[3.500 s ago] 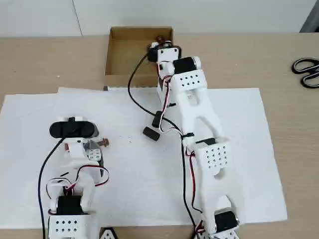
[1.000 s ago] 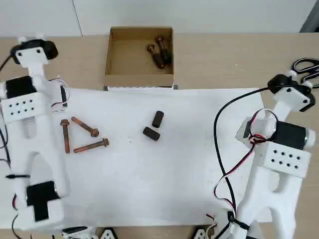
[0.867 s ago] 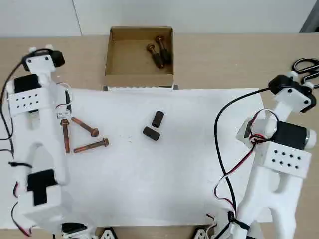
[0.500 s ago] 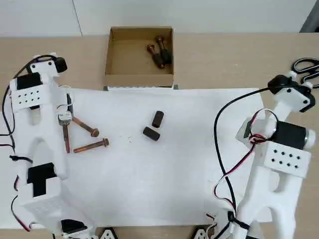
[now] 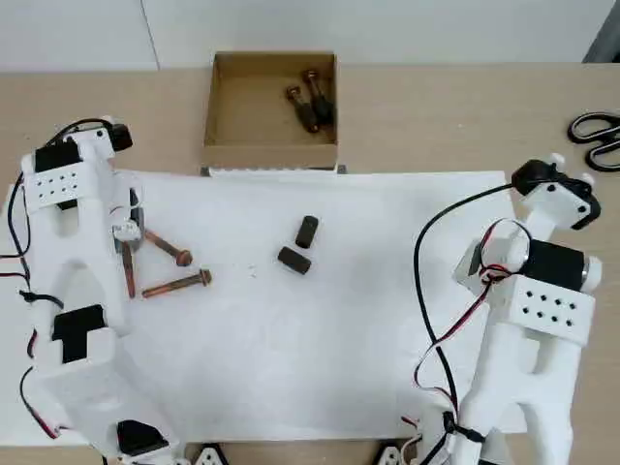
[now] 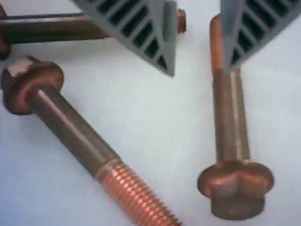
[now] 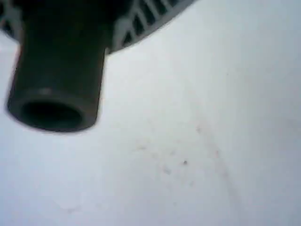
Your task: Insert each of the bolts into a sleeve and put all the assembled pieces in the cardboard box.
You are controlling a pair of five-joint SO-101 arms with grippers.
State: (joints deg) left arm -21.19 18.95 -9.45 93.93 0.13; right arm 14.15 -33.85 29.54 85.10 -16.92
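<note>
Two assembled pieces [image 5: 310, 97] lay in the brown cardboard box [image 5: 225, 108]. Three coppery steel bolts [image 5: 177, 284] and two black cylindrical sleeves [image 5: 306, 231] remained on the white paper [image 5: 320, 368]. The left end effector [image 6: 200, 63], fingers apart, straddled one bolt, and the right end effector [image 5: 477, 263] was clamped on a third sleeve [image 7: 56, 80].

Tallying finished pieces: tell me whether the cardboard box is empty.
Not empty. The cardboard box holds two sleeved bolts, lying near its right wall.

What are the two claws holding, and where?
The right gripper grips a sleeve by one end; the left gripper is open, holding nothing.
</note>
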